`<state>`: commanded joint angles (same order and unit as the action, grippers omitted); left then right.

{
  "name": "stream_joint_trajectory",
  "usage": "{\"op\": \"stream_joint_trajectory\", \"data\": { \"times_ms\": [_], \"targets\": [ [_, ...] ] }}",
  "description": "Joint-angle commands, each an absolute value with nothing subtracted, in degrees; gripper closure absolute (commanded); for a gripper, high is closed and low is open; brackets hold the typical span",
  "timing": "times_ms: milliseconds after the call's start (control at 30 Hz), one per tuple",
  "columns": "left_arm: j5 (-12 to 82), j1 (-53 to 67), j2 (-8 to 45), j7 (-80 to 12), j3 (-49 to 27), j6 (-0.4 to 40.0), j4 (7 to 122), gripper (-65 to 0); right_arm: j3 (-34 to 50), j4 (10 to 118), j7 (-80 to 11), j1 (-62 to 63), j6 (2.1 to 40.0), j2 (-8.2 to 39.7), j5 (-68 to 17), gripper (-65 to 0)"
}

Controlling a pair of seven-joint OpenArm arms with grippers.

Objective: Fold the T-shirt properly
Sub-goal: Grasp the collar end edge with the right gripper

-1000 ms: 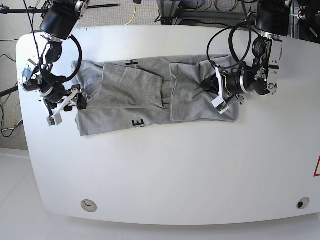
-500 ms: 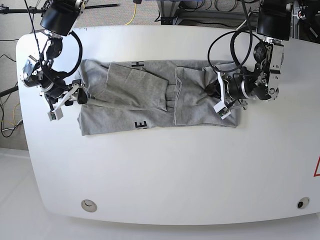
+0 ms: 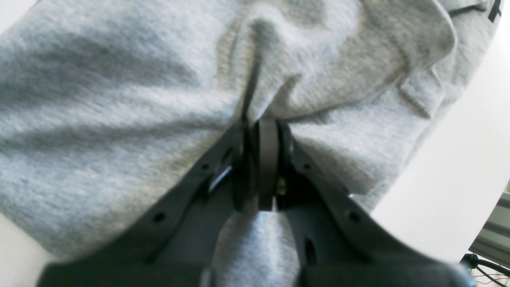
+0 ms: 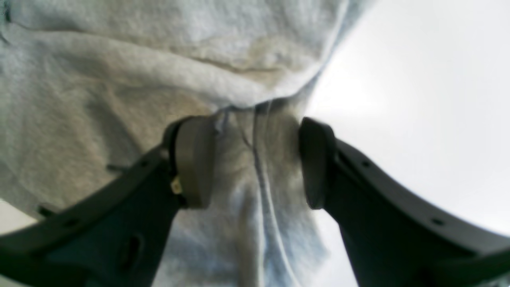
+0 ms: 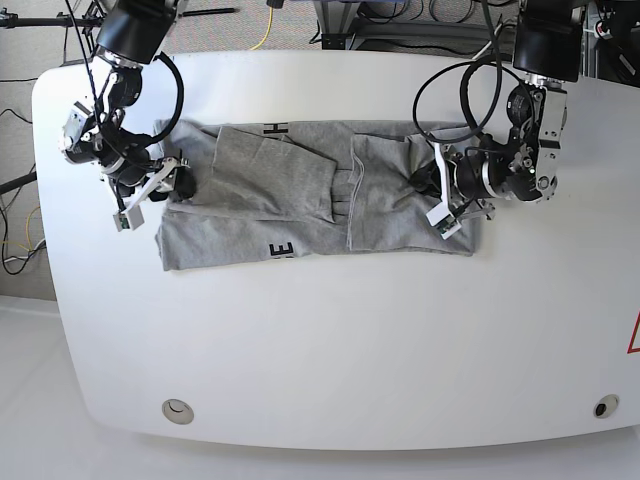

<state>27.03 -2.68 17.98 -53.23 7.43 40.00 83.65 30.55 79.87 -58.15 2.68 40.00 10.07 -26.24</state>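
Both ends of the shirt [image 5: 300, 205] have barely moved since a second ago.
It lies lengthwise on the table [image 5: 330, 340]; left gripper [image 3: 259, 131] is clenched on a pinch of cloth, right gripper [image 4: 251, 159] gapes around a hem. Mid-fold, probably; next, close right and lift together. No containers.

Near half of table [image 5: 330, 350]: bare white surface where I could pass either arm freely.
Far strip: the T-shirt [image 5: 300, 205] lies across it, folded flaps stacked, blocking a low sweep.
My left gripper [image 3: 261, 159]: pads pinched on a cloth ridge at the shirt's end; bare table just beside it.
My right gripper [image 4: 251, 159]: fingers spread, bunched fabric filling the gap; bare table past the outer finger.
Table ends: bare beyond both of my arms.
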Motion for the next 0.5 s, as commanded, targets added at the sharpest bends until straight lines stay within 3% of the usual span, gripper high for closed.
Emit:
{"op": "stream_joint_trajectory", "data": {
  "times_ms": [233, 500],
  "targets": [
    [27.03, -2.68, 17.98, -53.23, 7.43, 40.0, 83.65, 0.0, 30.46, 68.7, -58.15, 5.67, 40.0, 10.24, -25.98, -32.0],
    [27.03, -2.59, 17.98, -53.23, 7.43, 40.0, 83.65, 0.0, 30.37, 67.38, -58.42, 6.11, 40.0, 9.98, -26.15, -31.7]
  ]
}}
